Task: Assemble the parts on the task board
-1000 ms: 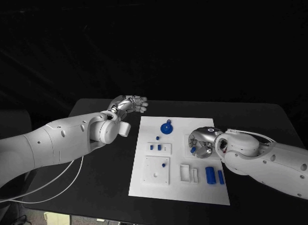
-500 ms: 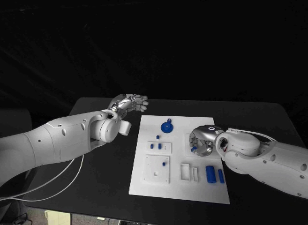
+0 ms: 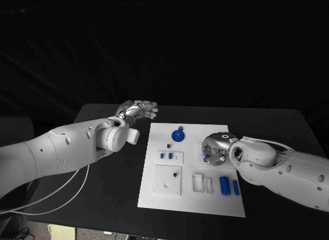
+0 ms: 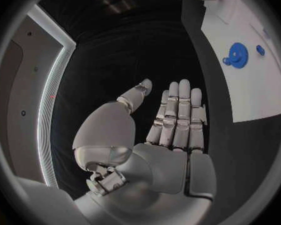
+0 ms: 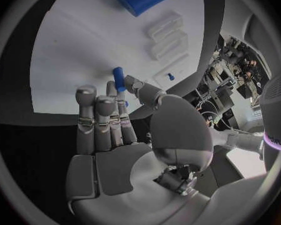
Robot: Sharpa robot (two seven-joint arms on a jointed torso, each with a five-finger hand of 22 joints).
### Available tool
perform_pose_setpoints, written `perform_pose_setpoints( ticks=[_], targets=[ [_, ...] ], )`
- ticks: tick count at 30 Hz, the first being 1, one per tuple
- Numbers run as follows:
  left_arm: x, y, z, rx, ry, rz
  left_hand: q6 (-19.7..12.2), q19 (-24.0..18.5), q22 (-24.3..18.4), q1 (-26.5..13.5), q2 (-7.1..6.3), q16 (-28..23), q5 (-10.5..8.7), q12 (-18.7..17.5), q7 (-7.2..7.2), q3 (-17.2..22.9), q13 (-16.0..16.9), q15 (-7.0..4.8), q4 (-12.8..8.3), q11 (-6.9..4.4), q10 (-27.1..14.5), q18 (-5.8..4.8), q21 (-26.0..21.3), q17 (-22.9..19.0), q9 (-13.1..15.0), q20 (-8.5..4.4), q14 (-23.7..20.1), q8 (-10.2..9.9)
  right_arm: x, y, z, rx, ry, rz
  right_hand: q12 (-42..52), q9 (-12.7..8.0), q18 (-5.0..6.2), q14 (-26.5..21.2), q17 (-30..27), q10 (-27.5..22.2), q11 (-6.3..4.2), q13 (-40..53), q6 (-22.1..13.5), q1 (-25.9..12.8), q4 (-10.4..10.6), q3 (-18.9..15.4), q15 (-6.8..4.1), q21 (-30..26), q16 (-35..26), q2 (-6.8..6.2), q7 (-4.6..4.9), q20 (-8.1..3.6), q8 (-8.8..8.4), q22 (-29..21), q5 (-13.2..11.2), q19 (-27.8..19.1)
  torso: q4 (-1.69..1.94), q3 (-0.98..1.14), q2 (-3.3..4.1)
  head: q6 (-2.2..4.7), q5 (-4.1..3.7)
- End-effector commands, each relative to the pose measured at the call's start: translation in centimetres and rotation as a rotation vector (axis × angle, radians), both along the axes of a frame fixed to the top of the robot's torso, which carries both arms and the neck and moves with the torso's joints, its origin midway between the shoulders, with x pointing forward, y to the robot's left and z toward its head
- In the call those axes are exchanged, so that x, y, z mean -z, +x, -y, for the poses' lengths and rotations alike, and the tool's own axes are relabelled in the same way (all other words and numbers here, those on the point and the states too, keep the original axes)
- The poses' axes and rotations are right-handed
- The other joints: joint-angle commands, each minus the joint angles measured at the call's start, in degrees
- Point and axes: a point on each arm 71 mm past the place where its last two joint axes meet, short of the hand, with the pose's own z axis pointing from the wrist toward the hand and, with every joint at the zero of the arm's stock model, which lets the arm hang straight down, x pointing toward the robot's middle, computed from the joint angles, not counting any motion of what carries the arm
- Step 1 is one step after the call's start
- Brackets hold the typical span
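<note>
Left hand (image 3: 137, 109) is hanging over the black table (image 3: 106, 200) beyond the board's far-left corner, at about 10 o'clock from the board's middle, fingers straight and apart, holding nothing; from where I'm standing it is looking parked there to stay out of the way. Its wrist view is showing the same flat, empty palm (image 4: 175, 135).

Moving rightward, the white task board (image 3: 208, 205) is lying in the middle of the table. A round blue gear (image 3: 178, 135) is sitting near its far edge at 12 o'clock, 2 small blue pegs (image 3: 165, 156) are standing in a white block just below it, and 2 blue cylinders (image 3: 229, 186) are lying side by side at about 4 o'clock, probably waiting for their turn.

Right hand (image 3: 214, 151) is working low over the board's right side at 3 o'clock. Its wrist view is showing a small blue pin (image 5: 118, 78) pinched at the fingertips (image 5: 130, 83), the other fingers curled, seemingly so the pin can be steered down onto the board.
</note>
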Motion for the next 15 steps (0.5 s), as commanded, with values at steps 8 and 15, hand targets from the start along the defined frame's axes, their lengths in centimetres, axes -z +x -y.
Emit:
perform_pose_setpoints(
  ticks=[8,15],
  targets=[
    [-0.16,-0.01,0.22,0.014,-0.013,0.007,-0.6,0.3,0.1,-0.6,-0.05,-0.3,-0.08,-0.1,0.02,-0.1,-0.1,0.02,0.5,0.02,-0.6,0.47,-0.4,0.2,-0.1,0.11,0.3,0.3,-0.14,-0.11,-0.30,-0.013,0.005,0.076,1.2,0.1,5.54,0.4,-0.1,1.2,-0.25,0.4,1.6,1.4,-0.7,2.5,-0.65,0.6,-0.3,0.64,-0.28,0.11,0.38,1.0,-0.2,0.2,0.01,-0.02,0.00,0.02,-0.04],
    [-0.15,-0.02,0.23,0.015,-0.013,0.007,-0.6,0.3,0.1,-0.7,-0.01,-0.4,-0.08,-0.1,0.03,-0.1,-0.1,0.02,0.6,0.02,-0.6,0.47,-0.4,0.2,-0.1,0.11,0.3,0.3,-0.46,-0.56,-0.38,-0.025,0.016,0.093,1.8,0.5,5.54,0.8,-0.1,1.9,-0.59,0.8,2.3,1.9,-0.5,3.8,-0.98,0.8,-0.3,0.52,-0.61,-0.02,0.74,1.1,-0.3,0.6,0.02,-0.02,-0.02,-0.03,-0.16]
  ],
)
